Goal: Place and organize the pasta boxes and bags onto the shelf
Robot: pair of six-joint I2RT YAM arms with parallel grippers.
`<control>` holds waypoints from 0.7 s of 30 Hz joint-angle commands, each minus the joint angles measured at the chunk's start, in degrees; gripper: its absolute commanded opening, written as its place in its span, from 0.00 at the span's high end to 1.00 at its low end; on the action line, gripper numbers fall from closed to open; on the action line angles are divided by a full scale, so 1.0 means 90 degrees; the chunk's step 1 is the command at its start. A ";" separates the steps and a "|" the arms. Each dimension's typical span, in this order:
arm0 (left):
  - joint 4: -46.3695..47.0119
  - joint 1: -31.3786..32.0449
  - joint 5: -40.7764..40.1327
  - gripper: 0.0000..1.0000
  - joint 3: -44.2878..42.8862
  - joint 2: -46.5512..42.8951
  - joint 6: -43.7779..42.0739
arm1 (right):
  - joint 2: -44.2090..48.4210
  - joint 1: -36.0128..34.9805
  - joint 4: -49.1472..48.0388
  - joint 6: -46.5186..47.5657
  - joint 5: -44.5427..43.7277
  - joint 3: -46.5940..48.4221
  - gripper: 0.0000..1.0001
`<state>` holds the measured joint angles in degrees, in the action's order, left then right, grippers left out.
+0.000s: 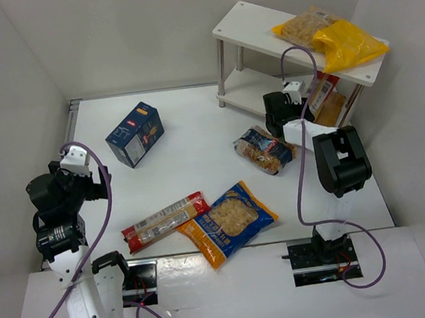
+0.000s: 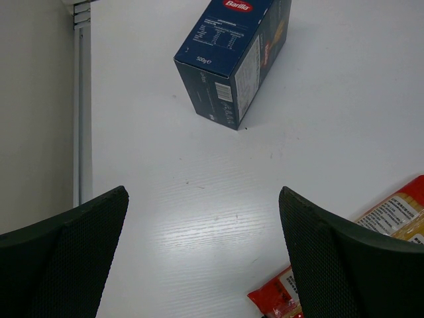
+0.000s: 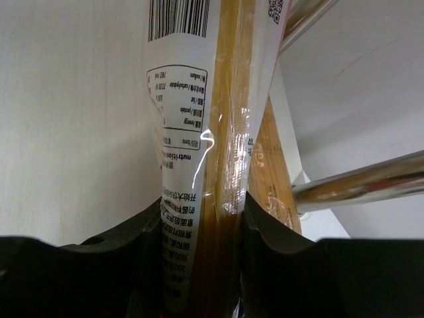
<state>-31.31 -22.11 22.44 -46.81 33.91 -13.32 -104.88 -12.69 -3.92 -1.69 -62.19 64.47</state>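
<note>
The white shelf (image 1: 256, 31) stands at the back right with two yellow bags (image 1: 333, 38) on its top board. My right gripper (image 1: 294, 96) is shut on a red-and-clear spaghetti pack (image 1: 321, 92) at the lower tier, beside the tan-brown carton (image 1: 334, 110). The right wrist view shows the pack (image 3: 199, 119) clamped in that gripper (image 3: 202, 252), with the carton (image 3: 273, 173) behind it. My left gripper (image 2: 202, 199) is open and empty over the table, near the dark-blue carton (image 2: 232, 59), which also shows in the top view (image 1: 135, 134).
On the table lie a second red-and-clear spaghetti pack (image 1: 164, 222), an orange-and-blue windowed bag (image 1: 228, 222) and a small dark clear bag (image 1: 263, 150). Silver shelf legs (image 3: 361, 185) stand close to the right gripper. White walls enclose the table.
</note>
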 commanded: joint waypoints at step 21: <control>0.0168 -0.0044 0.0144 0.00 0.0015 -0.0057 -0.0014 | -0.0280 0.0287 -0.0463 0.0042 -0.0658 0.0767 0.74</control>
<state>-31.31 -22.11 22.44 -46.81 33.91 -13.34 -107.42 -11.46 -4.45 -0.43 -63.00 67.51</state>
